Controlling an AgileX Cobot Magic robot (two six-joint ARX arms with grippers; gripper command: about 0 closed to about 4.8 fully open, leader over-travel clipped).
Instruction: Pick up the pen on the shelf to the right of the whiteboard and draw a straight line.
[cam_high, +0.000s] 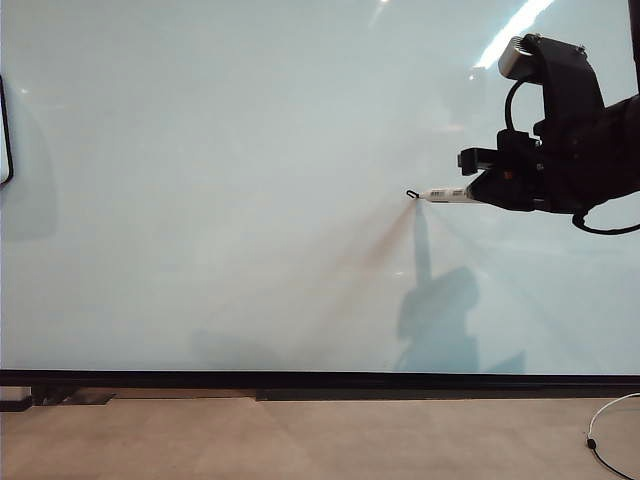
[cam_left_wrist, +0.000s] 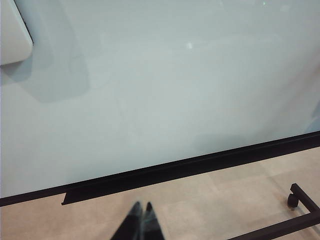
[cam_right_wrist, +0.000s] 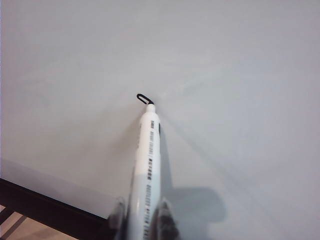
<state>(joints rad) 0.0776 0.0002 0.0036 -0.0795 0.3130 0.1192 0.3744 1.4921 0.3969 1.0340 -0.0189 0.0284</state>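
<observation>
Against whiteboard (cam_high: 220, 200), right gripper (cam_right_wrist: 141, 220) clamped on pen (cam_right_wrist: 148, 150), tip at small hook (cam_right_wrist: 144, 98). Left gripper (cam_left_wrist: 140, 216) closed, low, idle. Risk judged: uneven pressure, wavering line.

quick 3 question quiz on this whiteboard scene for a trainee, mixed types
1. True or false: the right gripper holds the pen with its tip against the whiteboard.
2. How much of the straight line is drawn? A) a stroke right across the board B) only a small hooked mark at the pen tip C) nothing
3. Where is the left gripper, and is it holding anything?

Key
1. True.
2. B.
3. Low, over the floor in front of the board's black bottom strip, shut and empty.
</observation>
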